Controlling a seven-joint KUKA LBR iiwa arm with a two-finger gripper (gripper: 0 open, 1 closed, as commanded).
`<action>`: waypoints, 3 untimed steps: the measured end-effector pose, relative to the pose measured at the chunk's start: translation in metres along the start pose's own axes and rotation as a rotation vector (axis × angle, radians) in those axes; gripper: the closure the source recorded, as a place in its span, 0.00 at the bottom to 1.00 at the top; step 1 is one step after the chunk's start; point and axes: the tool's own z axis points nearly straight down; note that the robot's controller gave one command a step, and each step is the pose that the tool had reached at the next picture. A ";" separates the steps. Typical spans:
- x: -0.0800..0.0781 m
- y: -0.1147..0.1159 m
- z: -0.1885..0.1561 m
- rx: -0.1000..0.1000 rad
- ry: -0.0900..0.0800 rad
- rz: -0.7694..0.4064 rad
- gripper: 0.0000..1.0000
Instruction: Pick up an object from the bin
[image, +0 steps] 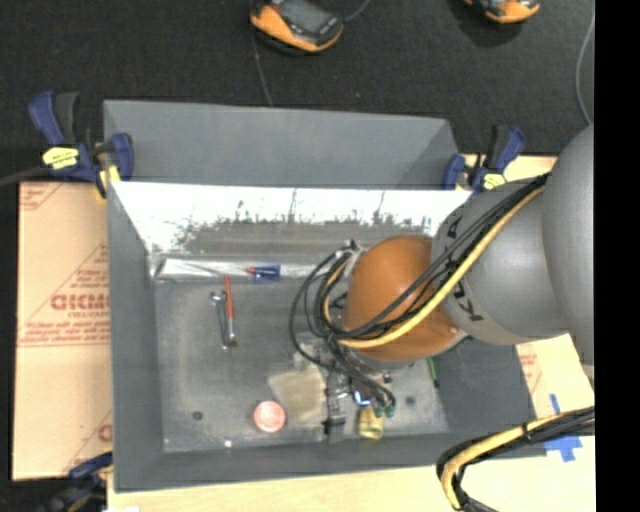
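What the gripper is nearest to: a flat, pale beige piece on the bin floor, near side, about the middle from left to right.
Beige piece, shape: roughly as wide as it is long, with no clear long axis; its right edge runs in under the gripper's dark parts.
Gripper: low over the floor at the right edge of the beige piece. I cannot tell whether it touches the piece.
Gripper state: cannot be told, as cables and dark hardware crowd the tip.
Deciding relation: the beige piece lies just left of the gripper and a small yellowish block just right of it. My guess is that the beige piece is the likelier target, though nothing is visibly held.
Pink disc: round and flat, at the near-left corner of the beige piece, touching or almost.
Metal rod: well to the far left, long axis running near to far, with a thin red stick along it.
Blue-and-red bit: at the foot of the far wall.
Green sliver: right side, under the arm.
Bin: grey metal with sloped walls.
Wrist: orange cover, with black and yellow cables looped round it.
Writing: dark letters on the grey arm, partly behind cables; only "KU" reads.
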 end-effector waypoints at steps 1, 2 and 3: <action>-0.005 -0.024 0.033 -0.006 -0.011 0.089 0.00; 0.005 -0.084 0.031 0.000 -0.002 0.039 0.00; -0.009 -0.080 0.032 -0.007 -0.013 0.082 0.00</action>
